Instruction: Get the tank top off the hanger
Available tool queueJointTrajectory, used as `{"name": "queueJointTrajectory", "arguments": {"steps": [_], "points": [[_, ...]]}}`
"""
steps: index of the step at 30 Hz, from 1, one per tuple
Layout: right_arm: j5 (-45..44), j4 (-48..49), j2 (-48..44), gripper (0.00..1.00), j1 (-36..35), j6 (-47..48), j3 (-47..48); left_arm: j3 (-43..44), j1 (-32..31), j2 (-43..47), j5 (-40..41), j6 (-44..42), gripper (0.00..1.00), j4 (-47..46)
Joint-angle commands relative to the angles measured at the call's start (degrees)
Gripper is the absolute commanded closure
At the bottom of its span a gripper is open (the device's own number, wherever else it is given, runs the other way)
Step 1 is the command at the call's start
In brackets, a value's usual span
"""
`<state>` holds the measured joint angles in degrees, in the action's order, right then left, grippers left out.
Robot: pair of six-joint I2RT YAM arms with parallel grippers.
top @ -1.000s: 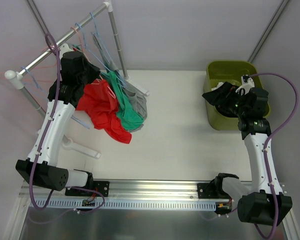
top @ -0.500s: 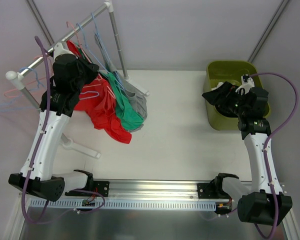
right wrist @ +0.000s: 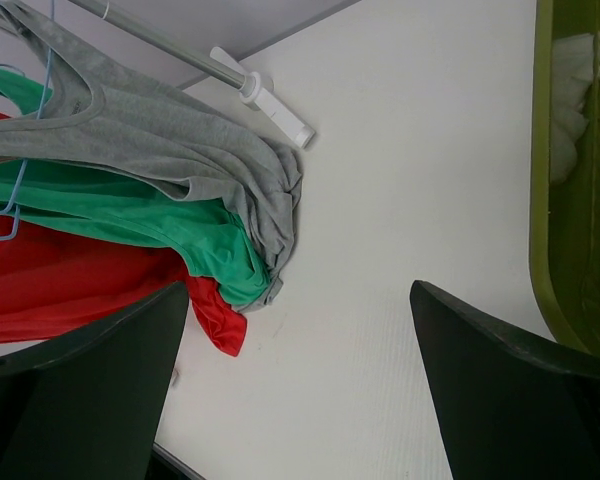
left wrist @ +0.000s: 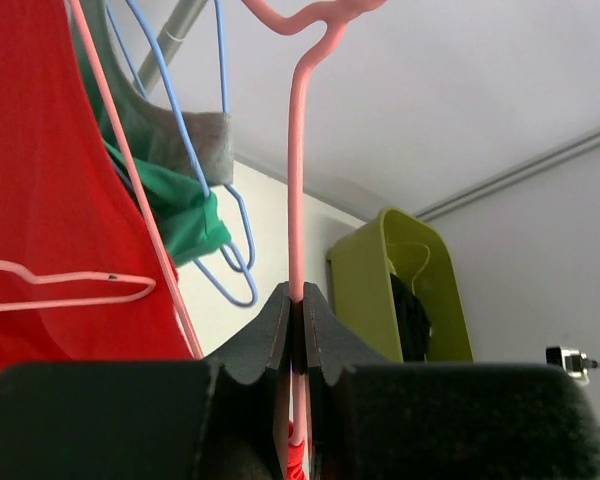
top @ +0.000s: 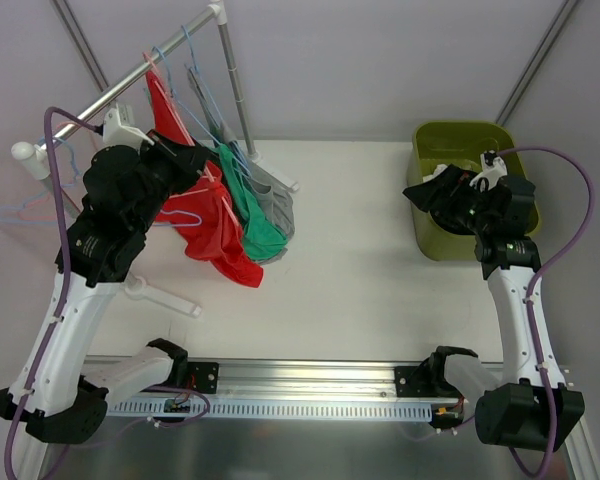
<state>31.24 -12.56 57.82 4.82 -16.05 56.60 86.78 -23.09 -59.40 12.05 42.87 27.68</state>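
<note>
A red tank top (top: 218,225) hangs on a pink hanger (left wrist: 296,170) at the left, below the clothes rail (top: 130,75). My left gripper (top: 183,160) is shut on the hanger's neck just below its hook, as the left wrist view (left wrist: 298,300) shows. The red cloth (left wrist: 40,180) fills the left of that view. My right gripper (top: 427,193) is open and empty, hovering over the table beside the green bin (top: 427,135). The right wrist view (right wrist: 300,300) shows bare table between its fingers and the red top (right wrist: 50,290) at the left.
A green tank top (top: 252,215) and a grey one (top: 278,200) hang on blue hangers (left wrist: 220,250) right of the red one, their hems on the table. Empty hangers (top: 25,205) dangle at the far left. The rack's white foot (top: 160,295) lies on the table. The bin holds dark clothes.
My left arm has moved up with the pink hanger in its grip. The empty hangers have swung. The right arm has not moved.
</note>
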Motion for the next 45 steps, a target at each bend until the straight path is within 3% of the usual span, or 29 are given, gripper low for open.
{"name": "queueJointTrajectory", "arguments": {"steps": [1, 17, 26, 33, 39, 45], "points": [[1.45, 2.36, -1.22, 0.0, -0.42, -0.47, -0.08, -2.49, -2.04, 3.13, -2.21, 1.16, 1.0, -3.25], [4.35, 4.64, 0.36, 0.01, -0.51, -1.44, -0.44, -20.06, -15.04, 16.58, -2.65, 6.43, 1.0, -3.86], [10.76, 6.49, 6.06, 0.01, -2.88, -1.52, 2.19, -30.7, -25.24, 23.88, -1.68, 11.0, 1.0, -3.95], [14.28, 6.76, 9.41, 0.0, -7.71, 1.36, 4.13, -33.08, -27.97, 24.24, -10.19, 9.86, 1.0, -3.86], [14.46, 6.76, 11.08, 0.01, -11.58, 3.22, 5.01, -36.16, -30.78, 25.47, -9.5, 10.48, 1.0, -4.04], [16.03, 7.19, 12.23, 0.01, -14.13, 5.42, 5.28, -32.21, -32.88, 19.33, -18.46, 7.49, 1.0, -5.53]]}}
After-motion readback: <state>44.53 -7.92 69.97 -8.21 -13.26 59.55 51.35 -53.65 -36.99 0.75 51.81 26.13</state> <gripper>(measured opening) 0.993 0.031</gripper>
